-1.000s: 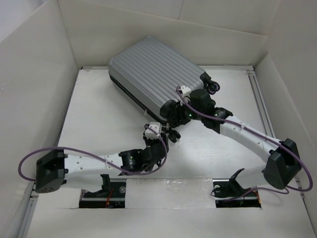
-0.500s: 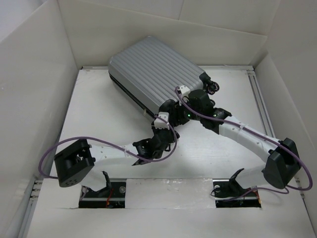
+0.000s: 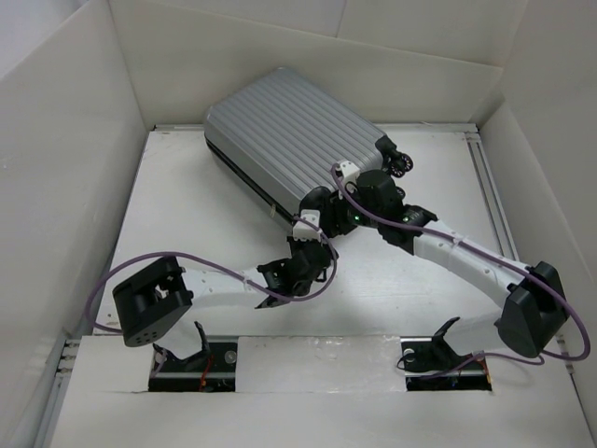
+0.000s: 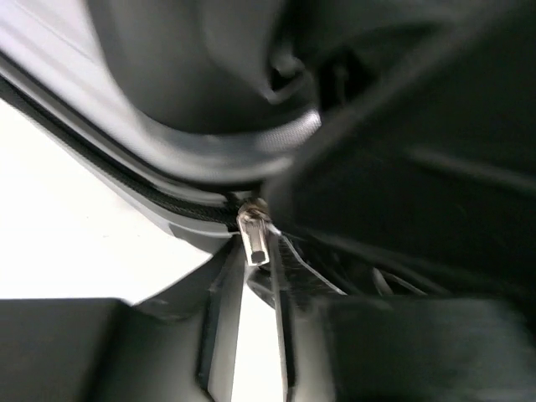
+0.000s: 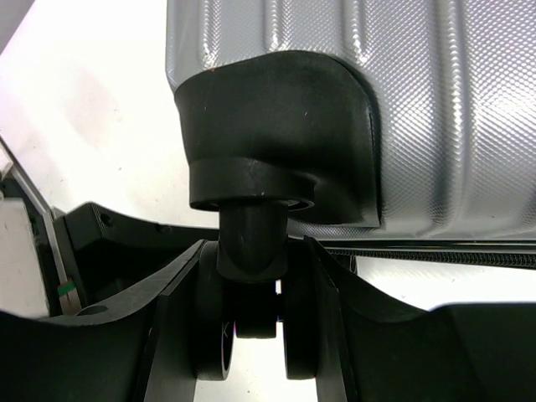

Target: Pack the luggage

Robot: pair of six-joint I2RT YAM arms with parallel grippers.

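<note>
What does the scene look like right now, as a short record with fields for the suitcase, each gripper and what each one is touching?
luggage: silver-grey ribbed hard shell, closed, lying flat and askew on the white table
left gripper: at the suitcase's near edge seam, fingertips pinching the metal zipper pull
right gripper: closed around a black spinner wheel at a suitcase corner
zip state: cannot tell how far it is done up
</note>
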